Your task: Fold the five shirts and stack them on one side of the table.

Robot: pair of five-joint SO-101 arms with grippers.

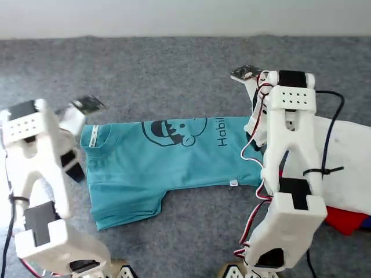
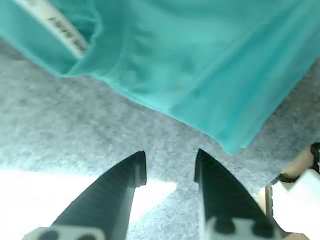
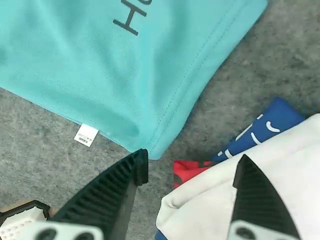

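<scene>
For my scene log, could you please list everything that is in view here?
teal short-sleeved fabric shirt: one, teal with dark print, folded in half lengthwise between the arms.
small white label: one, white, on the teal shirt's hem.
white fabric shirt: one, white, on top of the pile beside the right arm.
red fabric garment: one, red, under the white shirt.
blue fabric garment: one, blue with white marks, under the white shirt.
grey felt table cover: one, grey, beneath everything.
left gripper: one, black, open, near the teal shirt's sleeve.
right gripper: one, black, open, above the hem corner and pile.
</scene>
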